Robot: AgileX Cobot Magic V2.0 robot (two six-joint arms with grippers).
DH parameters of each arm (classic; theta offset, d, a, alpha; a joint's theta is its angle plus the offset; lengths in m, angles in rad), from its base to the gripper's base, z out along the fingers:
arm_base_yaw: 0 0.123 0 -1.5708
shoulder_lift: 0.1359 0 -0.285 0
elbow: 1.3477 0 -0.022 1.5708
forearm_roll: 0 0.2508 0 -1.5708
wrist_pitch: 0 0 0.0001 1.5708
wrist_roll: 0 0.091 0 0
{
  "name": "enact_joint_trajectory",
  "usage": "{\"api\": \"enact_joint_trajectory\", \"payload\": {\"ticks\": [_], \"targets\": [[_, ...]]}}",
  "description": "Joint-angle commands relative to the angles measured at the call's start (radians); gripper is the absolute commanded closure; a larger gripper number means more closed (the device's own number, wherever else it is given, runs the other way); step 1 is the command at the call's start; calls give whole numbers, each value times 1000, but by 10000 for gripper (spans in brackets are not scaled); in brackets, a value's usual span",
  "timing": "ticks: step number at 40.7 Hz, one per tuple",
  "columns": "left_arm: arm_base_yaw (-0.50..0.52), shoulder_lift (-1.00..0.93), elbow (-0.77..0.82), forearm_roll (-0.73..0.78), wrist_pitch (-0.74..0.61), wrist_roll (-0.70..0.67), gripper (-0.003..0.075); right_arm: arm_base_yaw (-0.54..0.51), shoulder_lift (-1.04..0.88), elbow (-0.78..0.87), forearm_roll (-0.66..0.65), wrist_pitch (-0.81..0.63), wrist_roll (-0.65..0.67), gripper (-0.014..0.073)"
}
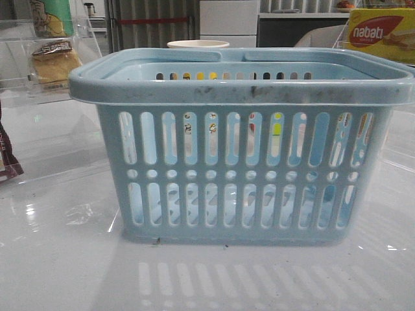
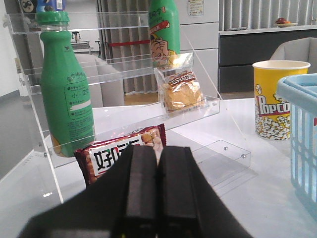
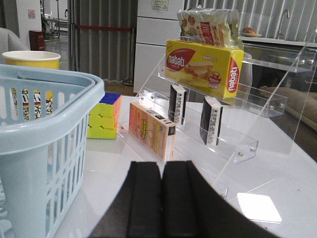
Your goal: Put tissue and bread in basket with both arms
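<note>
Here, both arms idle, left gripper [image 2: 157, 198] and right gripper [image 3: 162, 203] closed empty; bread [image 2: 182, 93] awaits pickup for the basket [image 1: 240, 87].

The yellow-and-red wafer box [image 3: 204, 67] on the clear tiered shelf [image 3: 257, 111] reads "nabati" in white on a red oval. Beside the basket [image 2: 302, 144], the yellow paper cup [image 2: 275, 99] reads "Popco", cut off. The maroon snack packet [image 2: 121, 151] carries large black Chinese characters.

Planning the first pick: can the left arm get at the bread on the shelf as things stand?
Probably yes: the bread sits at the open front of the clear shelf, nothing before it. The left gripper fingers are shut and must open first.
</note>
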Motion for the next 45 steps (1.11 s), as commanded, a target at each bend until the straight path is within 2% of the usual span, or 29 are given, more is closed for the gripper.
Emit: {"api": "enact_joint_trajectory", "payload": {"ticks": [1,35,41,45], "targets": [[-7,-17,4,-7,-84,-3,627,-6,-18,-6,-12,-96,-7,566],[-7,-17,4,-7,-91,-3,627,-6,-18,-12,-5,-133,0,566],[-7,-17,-25,-17,-158,-3,627,-6,-18,-89,18,-69,1,566],[-7,-13,-116,-17,-148,-3,627,-6,-14,-185,21,28,1,566]]}}
